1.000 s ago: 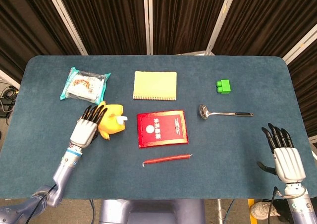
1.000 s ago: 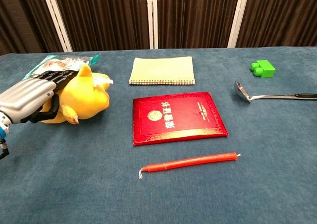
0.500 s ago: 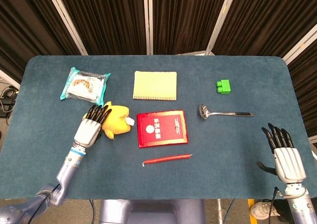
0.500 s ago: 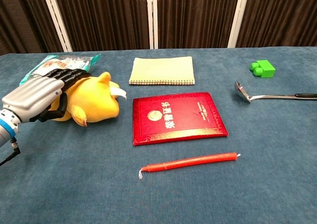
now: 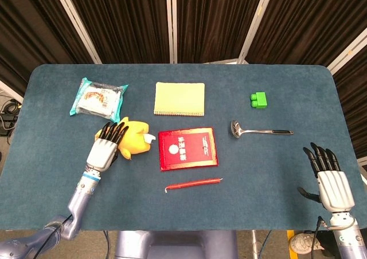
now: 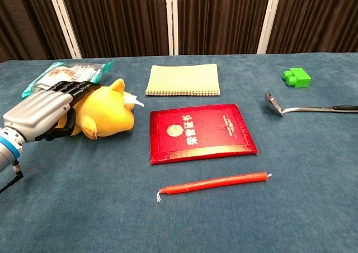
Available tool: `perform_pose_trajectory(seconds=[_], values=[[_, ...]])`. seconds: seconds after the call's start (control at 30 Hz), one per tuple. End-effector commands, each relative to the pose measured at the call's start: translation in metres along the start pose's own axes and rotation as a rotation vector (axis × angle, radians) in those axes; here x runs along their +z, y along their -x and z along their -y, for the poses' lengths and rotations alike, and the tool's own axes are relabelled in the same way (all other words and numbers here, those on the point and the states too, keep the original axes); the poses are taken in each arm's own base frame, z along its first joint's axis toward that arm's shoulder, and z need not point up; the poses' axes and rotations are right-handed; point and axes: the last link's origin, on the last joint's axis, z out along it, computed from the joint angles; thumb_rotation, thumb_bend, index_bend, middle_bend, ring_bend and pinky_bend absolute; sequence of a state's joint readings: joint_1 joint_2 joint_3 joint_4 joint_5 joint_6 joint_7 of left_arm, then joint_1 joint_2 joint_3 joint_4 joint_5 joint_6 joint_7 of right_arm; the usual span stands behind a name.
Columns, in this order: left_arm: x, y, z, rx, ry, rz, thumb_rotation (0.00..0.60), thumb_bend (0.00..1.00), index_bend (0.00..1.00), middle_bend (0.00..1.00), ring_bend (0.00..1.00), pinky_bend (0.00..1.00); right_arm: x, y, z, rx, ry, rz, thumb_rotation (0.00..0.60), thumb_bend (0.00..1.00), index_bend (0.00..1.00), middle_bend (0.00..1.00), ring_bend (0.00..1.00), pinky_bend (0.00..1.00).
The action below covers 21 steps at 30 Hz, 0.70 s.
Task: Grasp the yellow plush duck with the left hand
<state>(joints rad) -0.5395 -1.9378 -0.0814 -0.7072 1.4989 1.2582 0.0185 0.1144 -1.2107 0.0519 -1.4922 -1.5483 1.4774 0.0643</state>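
Note:
The yellow plush duck [image 5: 136, 137] lies on the blue table just left of the red booklet, with a white tag sticking out on its right side. My left hand [image 5: 105, 149] rests against the duck's left side, its dark fingers [image 6: 78, 88] stretched over the duck's [image 6: 109, 114] back and top. In the chest view the left hand [image 6: 45, 110] has its thumb low against the plush; the fingers are not closed round it. My right hand [image 5: 330, 181] is held above the table's near right edge, fingers apart, holding nothing.
A snack packet [image 5: 98, 97] lies just beyond the duck at the far left. A yellow notebook [image 5: 179, 98], a red booklet [image 5: 187, 148] and a red candle [image 5: 194, 184] fill the middle. A metal ladle [image 5: 258, 130] and a green brick [image 5: 258, 100] lie to the right.
My left hand has slid to the right and nudged the duck closer to the red booklet. The fingers now reach further over the duck. The right hand has not moved.

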Motion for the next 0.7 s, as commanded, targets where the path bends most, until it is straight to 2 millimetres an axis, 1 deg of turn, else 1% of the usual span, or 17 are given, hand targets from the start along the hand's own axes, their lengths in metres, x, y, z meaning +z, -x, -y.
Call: perform_pose_trajectory(seconds=[0.03,0.17,0.23,0.33,0.5,0.57,0.7], values=[[0.002,0.003,-0.001,0.002,-0.008,0.012,0.6,1.0,0.0,0.0,0.0,0.0,0.0,0.0,0.0,0.0,0.0,0.002,0.6,0.08,0.0,0.0,0.0,0.0],[0.008,0.006,-0.011,0.011,0.021,0.03,0.6,1.0,0.0,0.0,0.0,0.0,0.0,0.001,0.001,0.0,-0.003,0.004,0.6,0.08,0.0,0.0,0.0,0.0],[0.011,0.005,-0.024,0.011,0.062,0.02,0.6,1.0,0.0,0.0,0.0,0.0,0.001,0.001,0.0,0.0,0.0,0.005,0.6,0.08,0.0,0.0,0.0,0.0],[0.012,0.001,-0.039,0.013,0.11,-0.01,0.6,1.0,0.0,0.0,0.0,0.0,0.001,0.001,0.0,0.0,0.0,0.007,0.6,0.08,0.0,0.0,0.0,0.0],[0.011,-0.009,-0.059,0.002,0.161,-0.061,0.6,1.0,0.0,0.0,0.0,0.0,0.0,0.001,0.001,-0.001,-0.003,0.009,0.6,0.08,0.0,0.0,0.0,0.0],[0.009,-0.016,-0.064,-0.015,0.175,-0.085,0.6,1.0,0.0,0.0,0.0,0.0,0.0,0.001,0.0,0.0,-0.003,0.008,0.6,0.08,0.0,0.0,0.0,0.0],[0.003,-0.027,-0.064,-0.023,0.182,-0.108,0.6,1.0,0.0,0.0,0.0,0.0,0.0,0.0,0.0,0.003,-0.001,0.006,0.6,0.08,0.0,0.0,0.0,0.0]])
